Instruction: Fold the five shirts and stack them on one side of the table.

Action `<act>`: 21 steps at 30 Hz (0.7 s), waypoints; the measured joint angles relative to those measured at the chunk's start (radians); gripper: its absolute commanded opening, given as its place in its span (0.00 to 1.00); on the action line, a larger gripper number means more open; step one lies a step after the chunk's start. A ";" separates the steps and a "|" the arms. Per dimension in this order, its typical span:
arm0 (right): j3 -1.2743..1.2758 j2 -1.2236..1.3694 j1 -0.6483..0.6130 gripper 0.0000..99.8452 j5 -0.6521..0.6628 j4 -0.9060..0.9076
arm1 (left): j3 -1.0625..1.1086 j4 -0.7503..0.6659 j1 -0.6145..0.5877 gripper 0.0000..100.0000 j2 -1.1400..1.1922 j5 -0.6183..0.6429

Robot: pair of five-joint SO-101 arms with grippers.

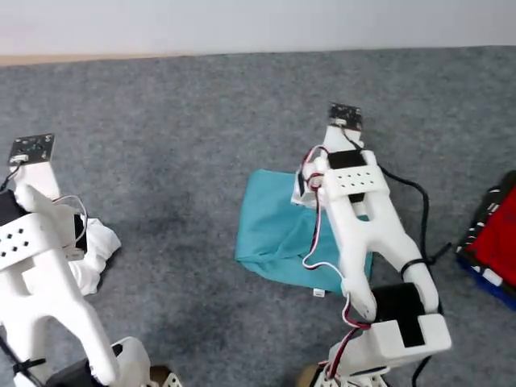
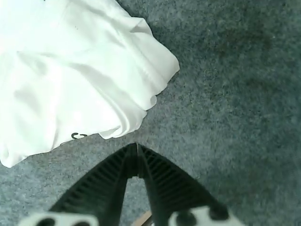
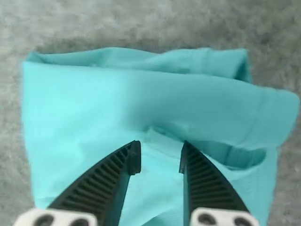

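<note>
Right hand [image 3: 157, 159]: my fingers stand apart over the teal shirt [image 3: 94, 103], with a raised fold of it between the tips.
Left hand [image 2: 137, 149]: my fingers are pressed together on nothing, over bare bench [image 1: 161, 145] just beside the white shirt [image 2: 61, 80].
Teal shirt: partly folded, right of the bench's middle, under my right arm.
White shirt: crumpled at the near left, beside my left arm.
Red cloth [image 1: 500, 230]: at the right edge, well apart from both shirts.
</note>
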 measured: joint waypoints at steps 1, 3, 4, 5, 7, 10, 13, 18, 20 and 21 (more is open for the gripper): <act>-0.005 0.002 -0.009 0.15 0.000 0.000 | 0.009 -0.006 0.000 0.01 0.000 0.000; -0.008 0.002 -0.014 0.15 0.000 0.000 | 0.029 -0.021 0.000 0.01 0.000 0.000; -0.008 0.002 -0.014 0.15 0.000 -0.003 | 0.040 -0.028 0.000 0.01 0.000 0.000; -0.008 0.002 -0.014 0.15 0.000 -0.009 | 0.051 -0.034 0.000 0.01 0.000 0.000; -0.008 0.002 -0.012 0.15 0.000 -0.017 | 0.069 -0.046 0.000 0.01 0.000 0.000; -0.008 0.037 -0.012 0.15 0.000 -0.018 | 0.084 -0.064 0.000 0.01 0.000 0.000; -0.008 0.089 -0.014 0.15 0.000 -0.018 | 0.086 -0.069 0.000 0.01 0.000 0.000; -0.008 0.124 -0.014 0.11 0.000 -0.018 | 0.086 -0.074 0.000 0.01 0.000 0.000; -0.028 0.124 -0.014 0.04 0.000 -0.006 | 0.086 -0.074 0.000 0.01 0.000 0.000; -0.054 0.124 -0.012 0.01 0.000 0.006 | 0.086 -0.074 0.000 0.01 0.000 0.000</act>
